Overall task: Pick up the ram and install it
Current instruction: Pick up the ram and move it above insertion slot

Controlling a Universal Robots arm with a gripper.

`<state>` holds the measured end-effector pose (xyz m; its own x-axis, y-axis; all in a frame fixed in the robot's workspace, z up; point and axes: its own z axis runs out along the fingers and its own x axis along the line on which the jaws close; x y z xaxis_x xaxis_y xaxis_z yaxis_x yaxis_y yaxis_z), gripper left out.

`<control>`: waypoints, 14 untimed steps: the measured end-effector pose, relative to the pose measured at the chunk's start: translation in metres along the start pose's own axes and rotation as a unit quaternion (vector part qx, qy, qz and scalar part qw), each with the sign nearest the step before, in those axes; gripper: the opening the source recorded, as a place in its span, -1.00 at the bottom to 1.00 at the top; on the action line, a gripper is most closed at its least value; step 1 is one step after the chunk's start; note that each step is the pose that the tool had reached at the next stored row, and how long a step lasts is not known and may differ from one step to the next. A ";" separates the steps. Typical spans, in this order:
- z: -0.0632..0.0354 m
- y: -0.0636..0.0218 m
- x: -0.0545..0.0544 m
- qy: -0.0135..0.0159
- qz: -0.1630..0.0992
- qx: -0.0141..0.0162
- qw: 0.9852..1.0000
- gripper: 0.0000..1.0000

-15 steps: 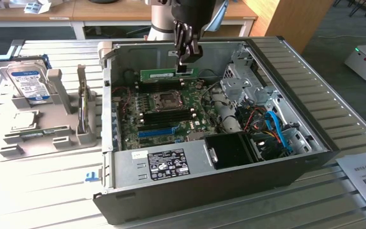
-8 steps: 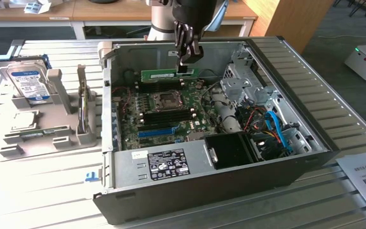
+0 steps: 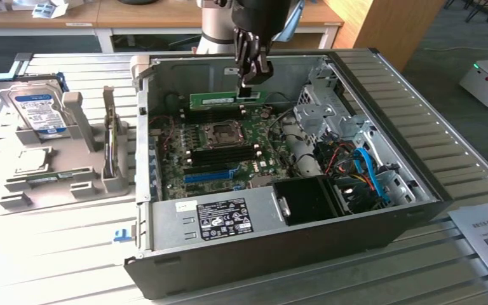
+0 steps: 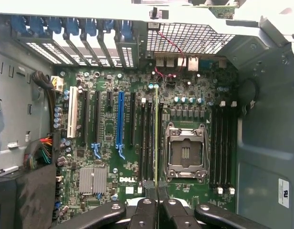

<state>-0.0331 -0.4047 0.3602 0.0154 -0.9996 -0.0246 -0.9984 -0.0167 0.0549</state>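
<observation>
The ram [image 3: 224,98] is a narrow green stick with a white label. It hangs level inside the open computer case [image 3: 269,222], near the case's far wall and above the motherboard. My gripper [image 3: 248,89] comes down from above and is shut on the stick's upper edge, near its end on the exterior view's right. The wrist view looks straight down the stick, so the ram [image 4: 156,138] shows as a thin green edge between the black fingers [image 4: 147,212]. It lies over the black memory slots [image 4: 147,143] beside the CPU socket [image 4: 186,152].
A silver hard drive [image 3: 36,111] stands in a grey holder [image 3: 66,184] at the exterior view's left. The motherboard carries a long blue slot [image 4: 120,121] and a second bank of black slots [image 4: 223,143]. Cables and a drive cage [image 3: 358,165] crowd the case's right side.
</observation>
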 end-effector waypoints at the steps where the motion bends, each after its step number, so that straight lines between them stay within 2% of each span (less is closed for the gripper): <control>1: 0.0000 -0.0003 0.000 0.000 0.000 0.000 1.000 -0.76; 14: 0.0028 -0.0005 0.000 0.000 0.000 0.000 1.000 -0.76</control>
<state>-0.0328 -0.4047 0.3574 0.0152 -0.9996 -0.0245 -0.9984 -0.0166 0.0549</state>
